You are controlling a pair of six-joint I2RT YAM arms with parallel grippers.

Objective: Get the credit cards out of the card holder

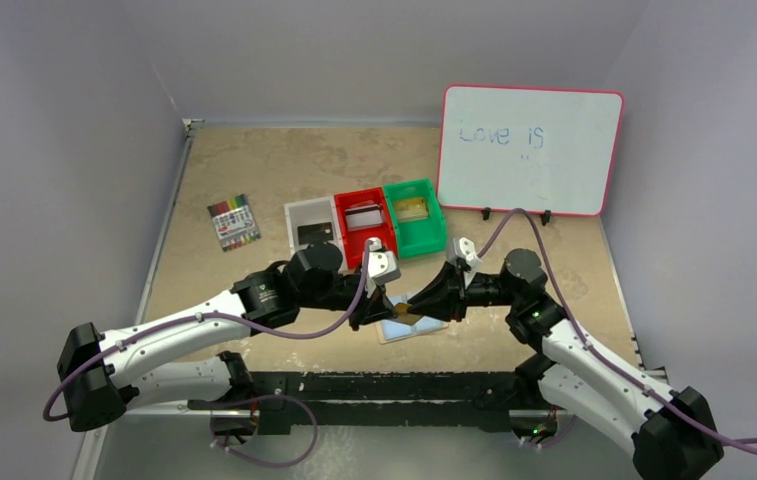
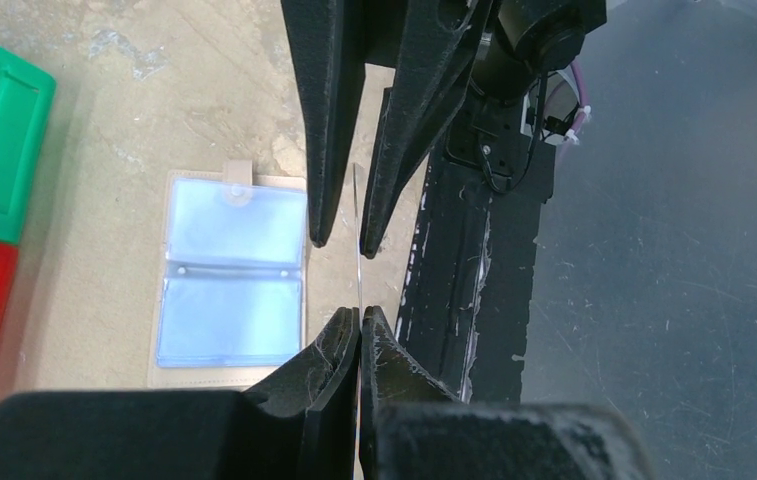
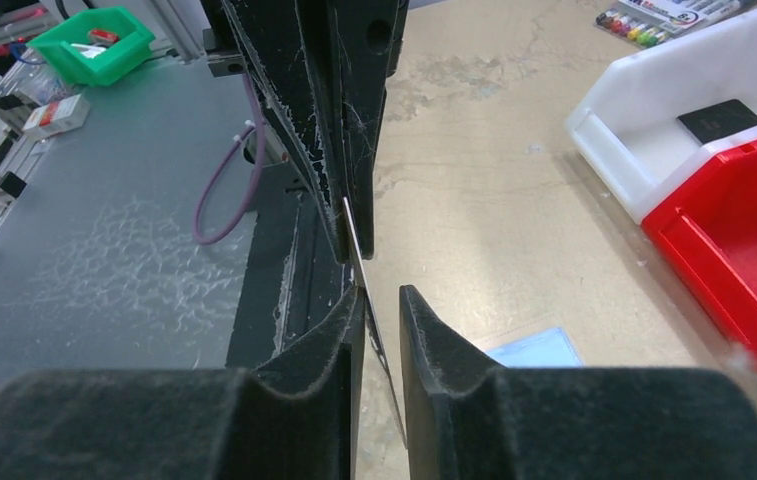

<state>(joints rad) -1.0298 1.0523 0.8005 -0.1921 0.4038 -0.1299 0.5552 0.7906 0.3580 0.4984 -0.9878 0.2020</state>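
Closest to the top cam, both arm bases sit at the near edge of the counter [image 1: 284, 160]. L to R across the back: marker pack [image 1: 234, 222], white bin [image 1: 290, 215] w/ a black card [image 3: 719, 120] inside, red bin [image 1: 340, 225] w/ a greyish card [image 1: 362, 215], green bin [image 1: 439, 215] w/ a tan-gold card [image 1: 414, 208], then a whiteboard [image 1: 529, 150]. Card holder [image 2: 232, 280] lies open flat on the counter under where the two sets of jaws meet; its pale-blue pockets look empty in the left wrist view. One more thin card [image 3: 357, 255] hangs edge-on above it, colour hard to tell. Progress est.: nearly done, w/ 3 cards apparently binned and the holder apparently cleared; only this last card is left to pass over & set down. Left arm [image 1: 184, 335] reaches low from bottom-left, elbow bent, wrist pointing right; left jaws are clamped tight on one end of the thin card. Right arm [image 1: 594, 365] mirrors it from bottom-right, wrist pointing left; right jaws stand apart, straddling the other end, one pad [image 3: 344, 340] touching or nearly touching it, not pinching as far as the wrist views show.
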